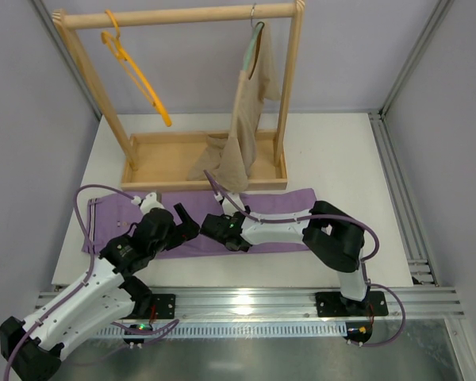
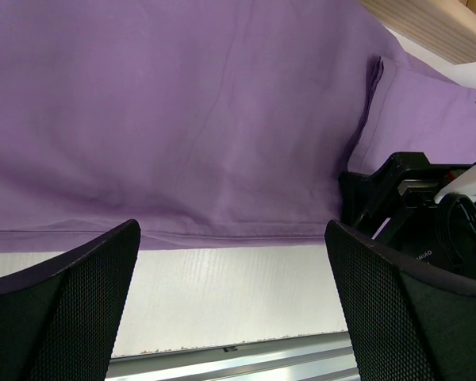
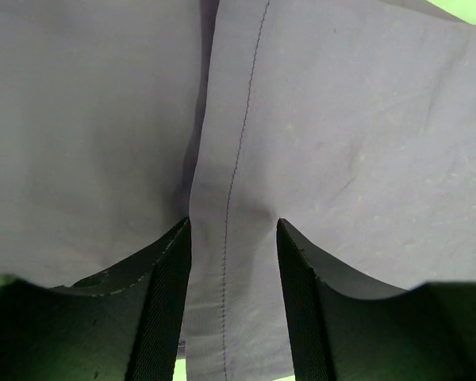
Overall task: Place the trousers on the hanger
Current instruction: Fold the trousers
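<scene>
The lilac trousers (image 1: 278, 202) lie flat across the white table in front of the wooden rack. The orange-yellow hanger (image 1: 135, 75) hangs bare at the left end of the rack's top bar. My left gripper (image 1: 186, 221) is open over the near hem of the trousers (image 2: 182, 119), holding nothing, its wide gap (image 2: 232, 230) over the hem and bare table. My right gripper (image 1: 212, 228) presses down on the middle of the trousers (image 3: 341, 119). Its jaws (image 3: 232, 226) stand partly apart, astride a seamed strip of the cloth that fills the gap between them.
The wooden rack (image 1: 182, 16) has a tray base (image 1: 166, 171) just behind the trousers. A beige garment (image 1: 250, 103) on a grey-green hanger drapes into that tray on the right. An aluminium rail (image 1: 246, 302) runs along the near table edge. The right arm's black gripper body (image 2: 412, 206) is close beside my left fingers.
</scene>
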Controlling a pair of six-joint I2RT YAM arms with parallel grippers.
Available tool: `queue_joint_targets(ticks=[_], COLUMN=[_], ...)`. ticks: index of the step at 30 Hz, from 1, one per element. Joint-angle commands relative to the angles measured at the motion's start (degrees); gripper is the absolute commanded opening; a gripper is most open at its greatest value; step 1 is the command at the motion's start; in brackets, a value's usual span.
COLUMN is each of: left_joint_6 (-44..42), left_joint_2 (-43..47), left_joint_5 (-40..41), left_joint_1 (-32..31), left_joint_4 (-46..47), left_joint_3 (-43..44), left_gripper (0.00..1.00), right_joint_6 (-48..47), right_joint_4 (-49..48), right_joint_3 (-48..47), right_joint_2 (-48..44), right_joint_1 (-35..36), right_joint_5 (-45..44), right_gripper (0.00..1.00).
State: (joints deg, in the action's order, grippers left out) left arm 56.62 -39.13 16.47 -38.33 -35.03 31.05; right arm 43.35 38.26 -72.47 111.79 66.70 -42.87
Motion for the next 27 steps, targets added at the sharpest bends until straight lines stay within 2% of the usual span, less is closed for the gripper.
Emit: queue_joint_targets(ticks=[1,12,14,20,22,25,27], left_joint_6=[-0.11,0.24,0.42,0.68,0.77,0.86,0.69], left_joint_2=[-0.68,-0.24,0.02,0.55,0.46,0.55,0.38], left_joint_5=[0.05,0.76,0.93,1.11,1.2,1.28,1.55], left_joint_1=[0.27,0.36,0.36,0.36,0.27,0.36,0.36], left_joint_4=[1.1,0.4,0.05,-0.13,-0.13,-0.22,-0.13], left_joint_3=[2.09,1.56,1.56,1.38,1.47,1.38,1.65], left_gripper=[0.99,0.99,0.99,0.99,0.99,0.99,0.99], right_joint_6=[0.95,1.29,1.21,2.09,2.52,2.44,2.18], right_joint_4=[2.26,-1.61,-2.05,-2.66,-2.14,-2.22,-2.31], right_joint_3=[0.48,1.8,1.8,2.24,2.15,2.33,2.68], right_joint_2=[-2.8,-1.4,-0.87,-0.69,-0.26,-0.17,-0.43], right_joint_1=[0.54,0.54,0.45,0.54,0.45,0.36,0.36], right_joint_5=[-3.09,0.86,1.47,2.44,2.53,2.71,2.71], right_gripper=[0.5,0.49,0.45,0.22,0.19,0.04,0.04])
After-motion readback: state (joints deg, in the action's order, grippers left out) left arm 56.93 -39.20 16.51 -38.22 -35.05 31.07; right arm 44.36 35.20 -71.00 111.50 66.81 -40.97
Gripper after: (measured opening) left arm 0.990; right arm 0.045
